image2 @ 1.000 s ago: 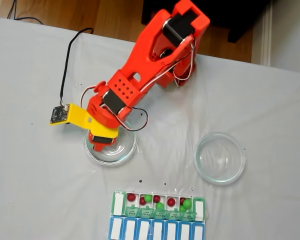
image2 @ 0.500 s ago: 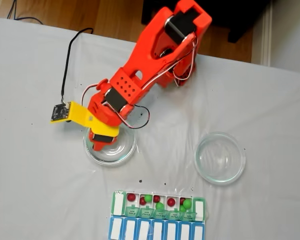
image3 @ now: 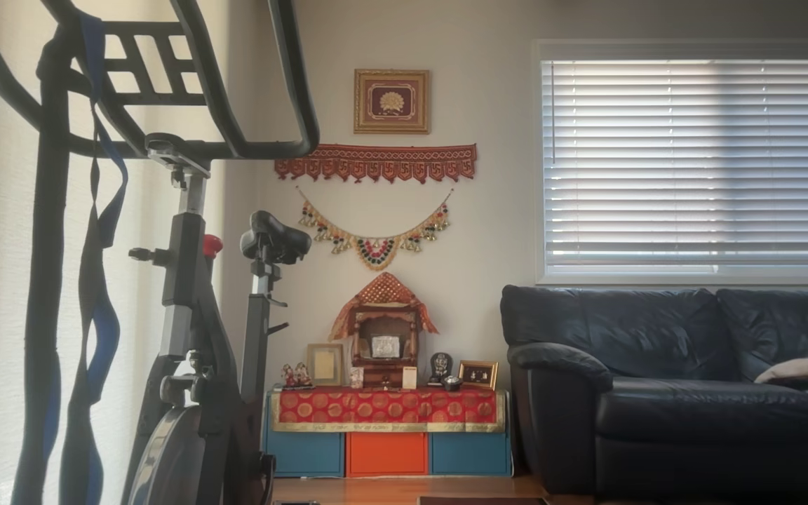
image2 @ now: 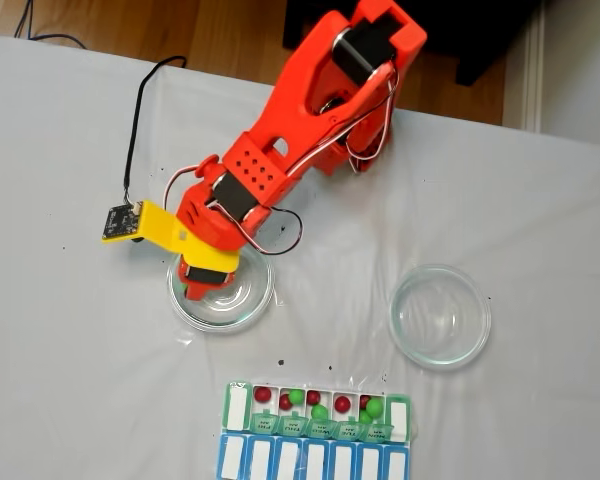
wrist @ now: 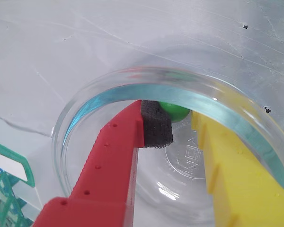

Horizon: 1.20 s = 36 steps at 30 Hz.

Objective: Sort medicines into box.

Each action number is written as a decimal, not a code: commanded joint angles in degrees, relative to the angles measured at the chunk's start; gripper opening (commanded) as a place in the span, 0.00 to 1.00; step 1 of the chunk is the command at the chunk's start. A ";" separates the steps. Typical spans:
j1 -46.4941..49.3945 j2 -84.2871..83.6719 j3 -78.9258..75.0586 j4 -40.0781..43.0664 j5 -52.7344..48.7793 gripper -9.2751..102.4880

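Note:
In the wrist view a glossy green medicine sits just beyond my gripper's black foam pad and the yellow finger, inside a clear glass dish. The jaws are open. In the fixed view the gripper reaches down into the left dish. The box lies at the table's near edge with its green lids folded open. Several red medicines and green ones lie in its compartments. Its green lid corner shows at the wrist view's lower left.
A second glass dish stands to the right of the arm in the fixed view. A blue-lidded organizer row lies just below the box. White cloth covers the table. The other view holds a room with an exercise bike and a sofa.
The arm has drawn back a little toward its base. The gripper has shifted slightly within the left dish.

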 commanded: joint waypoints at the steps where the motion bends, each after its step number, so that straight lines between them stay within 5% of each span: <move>1: 1.49 4.31 -0.18 -1.23 -0.18 0.11; 36: -0.97 16.61 6.33 5.36 -2.64 0.09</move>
